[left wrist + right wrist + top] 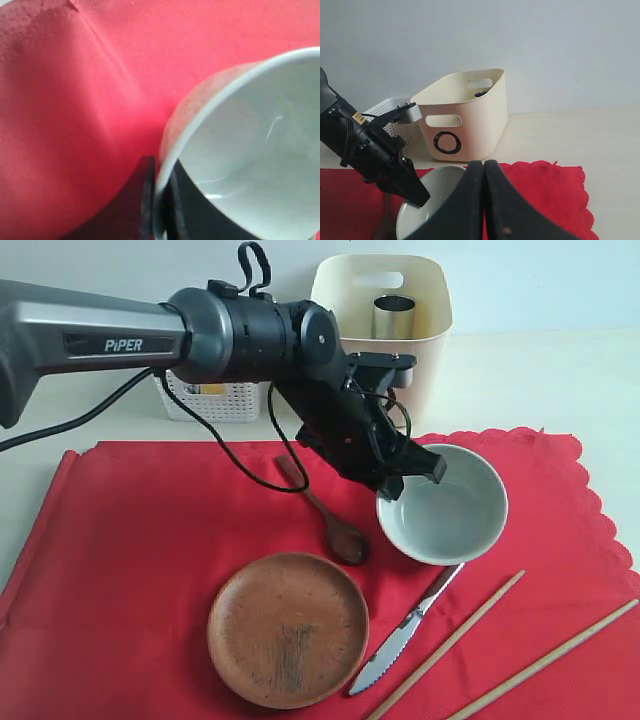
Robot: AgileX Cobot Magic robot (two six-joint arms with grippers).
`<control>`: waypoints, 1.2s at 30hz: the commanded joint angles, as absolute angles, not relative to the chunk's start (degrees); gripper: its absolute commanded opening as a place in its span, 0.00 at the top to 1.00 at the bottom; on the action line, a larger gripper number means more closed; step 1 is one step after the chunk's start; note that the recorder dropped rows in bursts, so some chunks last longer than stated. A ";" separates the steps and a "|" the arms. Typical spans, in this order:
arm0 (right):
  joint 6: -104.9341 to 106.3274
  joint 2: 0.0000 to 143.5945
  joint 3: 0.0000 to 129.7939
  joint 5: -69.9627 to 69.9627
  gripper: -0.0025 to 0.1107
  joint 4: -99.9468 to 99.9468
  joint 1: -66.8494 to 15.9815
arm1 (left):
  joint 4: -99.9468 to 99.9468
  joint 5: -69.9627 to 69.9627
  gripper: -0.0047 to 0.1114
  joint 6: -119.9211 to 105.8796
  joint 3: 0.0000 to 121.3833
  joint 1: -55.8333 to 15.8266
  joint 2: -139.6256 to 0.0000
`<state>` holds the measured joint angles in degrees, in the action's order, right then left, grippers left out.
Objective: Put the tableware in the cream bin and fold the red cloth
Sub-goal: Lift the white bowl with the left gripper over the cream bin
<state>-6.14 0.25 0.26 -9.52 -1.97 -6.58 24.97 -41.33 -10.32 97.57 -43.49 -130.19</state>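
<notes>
My left gripper (405, 480) (159, 175) is shut on the rim of the pale grey-green bowl (450, 515) (250, 150) (427, 200), one finger inside and one outside. The bowl is on the right part of the red cloth (140, 540) (75, 100) (545, 185). On the cloth also lie a dark wooden spoon (325, 515), a brown plate (288, 628), a serrated knife (405, 628) and two chopsticks (450, 640). The cream bin (430, 300) (470, 125) stands behind, with a steel cup (394, 316) inside. My right gripper (484, 165) is shut and empty, held well away from the bowl.
A low white lattice basket (215, 400) (395, 112) stands left of the cream bin, behind the left arm. Pale bare tabletop (540, 380) stretches to the right of the bin, beyond the cloth's scalloped edge.
</notes>
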 commanded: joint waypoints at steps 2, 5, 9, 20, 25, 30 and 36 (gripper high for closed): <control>-6.04 0.00 0.00 -8.93 0.98 -1.60 -6.66 | 25.04 -42.92 0.96 -10.23 97.51 -43.42 -128.45; -6.04 0.00 0.00 -8.93 0.98 -1.60 -6.66 | 25.04 -44.16 0.96 -10.23 97.51 -43.29 -125.94; -6.04 0.00 0.00 -8.93 0.98 -1.60 -6.66 | 24.53 -44.83 0.96 -10.35 97.51 -43.29 -121.31; -6.04 0.00 0.00 -8.93 0.98 -1.60 -6.66 | 21.99 -32.73 0.96 -9.94 97.51 -39.32 -112.33; -6.04 0.00 0.00 -8.93 0.98 -1.60 -6.66 | 24.00 -21.63 0.96 -9.86 97.51 -36.51 -113.13; -6.04 0.00 0.00 -8.93 0.98 -1.60 -6.66 | 24.52 -10.83 0.96 -9.86 97.51 -35.21 -115.18; -6.04 0.00 0.00 -8.93 0.98 -1.60 -6.66 | 24.17 1.95 0.96 -10.28 97.51 -35.20 -119.65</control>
<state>-6.14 0.25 0.26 -9.52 -1.97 -6.58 23.34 -4.86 -10.10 97.47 -35.27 -117.87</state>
